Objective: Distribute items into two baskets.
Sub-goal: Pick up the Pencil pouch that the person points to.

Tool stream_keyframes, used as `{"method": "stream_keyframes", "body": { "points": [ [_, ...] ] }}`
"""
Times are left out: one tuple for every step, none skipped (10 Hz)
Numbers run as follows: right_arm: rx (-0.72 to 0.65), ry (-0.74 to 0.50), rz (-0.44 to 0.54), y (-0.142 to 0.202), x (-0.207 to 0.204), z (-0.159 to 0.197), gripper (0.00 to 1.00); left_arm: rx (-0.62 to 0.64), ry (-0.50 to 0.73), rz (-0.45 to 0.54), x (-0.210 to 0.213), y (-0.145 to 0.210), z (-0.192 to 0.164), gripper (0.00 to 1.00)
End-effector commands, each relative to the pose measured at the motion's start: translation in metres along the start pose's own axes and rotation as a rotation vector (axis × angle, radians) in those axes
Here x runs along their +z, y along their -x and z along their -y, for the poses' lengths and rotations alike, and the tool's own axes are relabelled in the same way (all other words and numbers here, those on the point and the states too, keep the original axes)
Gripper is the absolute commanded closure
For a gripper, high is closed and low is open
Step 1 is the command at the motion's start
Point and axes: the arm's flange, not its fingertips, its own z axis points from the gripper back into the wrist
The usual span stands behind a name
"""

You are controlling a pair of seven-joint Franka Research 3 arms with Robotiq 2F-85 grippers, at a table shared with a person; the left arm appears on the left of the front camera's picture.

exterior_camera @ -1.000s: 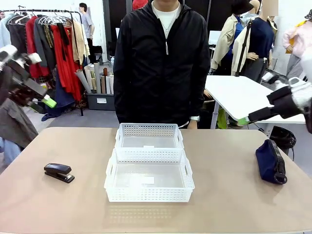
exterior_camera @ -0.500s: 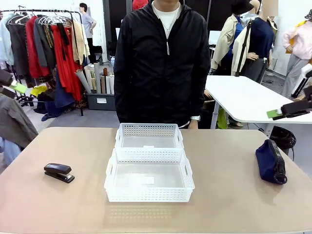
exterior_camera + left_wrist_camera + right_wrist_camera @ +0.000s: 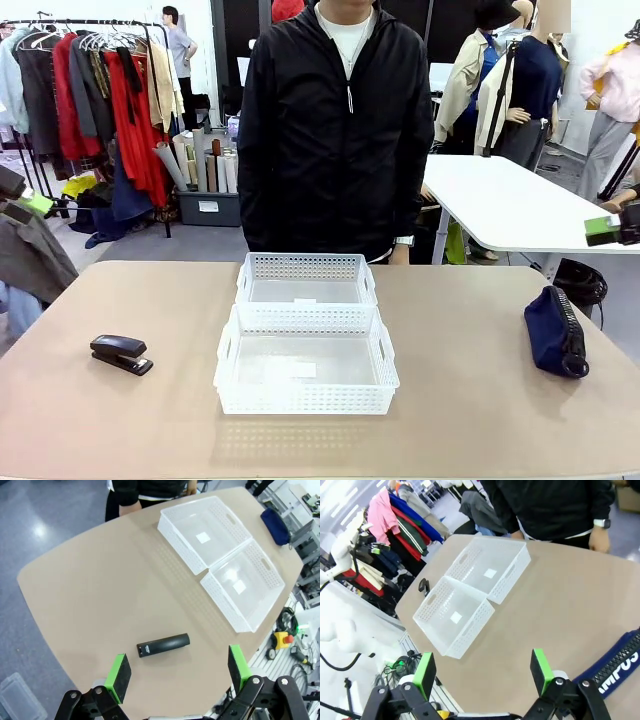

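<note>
Two white baskets sit side by side at the centre of the table (image 3: 480, 405), their long sides touching. One basket (image 3: 305, 400) is nearer the lower edge of the front view and the other is behind it, close to the person (image 3: 335, 140) in a black jacket who stands at the far side. Both baskets hold nothing.

The black stapler (image 3: 121, 353) lies flat on the table at the left of the frame, well apart from the baskets. The navy pouch (image 3: 555, 330) lies at the right of the frame near the table's edge, its zipper facing up.

The left gripper (image 3: 177, 666) hangs high over the table with its jaws spread wide and nothing between them. In its wrist view the stapler lies far below, just above the gap between the green pads.

The right gripper (image 3: 482, 672) is likewise wide open and holds nothing. In its wrist view the pouch shows at the lower right corner, beside the right-hand finger, and the baskets lie toward the upper left.
</note>
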Motion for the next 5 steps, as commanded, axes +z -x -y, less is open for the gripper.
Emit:
{"method": "stream_keyframes", "body": {
  "points": [
    [-0.01,-0.01,0.031,-0.007,0.007,-0.009,0.0,-0.062,-0.012,0.03,0.007,0.004,0.004,0.0],
    [-0.025,-0.019,0.04,-0.006,0.009,-0.008,0.0,-0.056,0.016,0.043,0.01,0.006,0.006,0.0],
    [-0.031,-0.03,0.046,-0.006,0.009,-0.006,0.0,-0.049,0.024,0.069,0.015,0.005,0.005,0.0],
    [-0.041,-0.027,0.048,-0.006,0.01,-0.006,0.0,-0.045,0.021,0.076,0.018,0.004,0.005,0.0],
    [-0.058,-0.024,0.041,-0.004,0.013,-0.004,0.0,-0.039,0.032,0.094,0.022,0.004,0.006,0.0]
  ]
}}
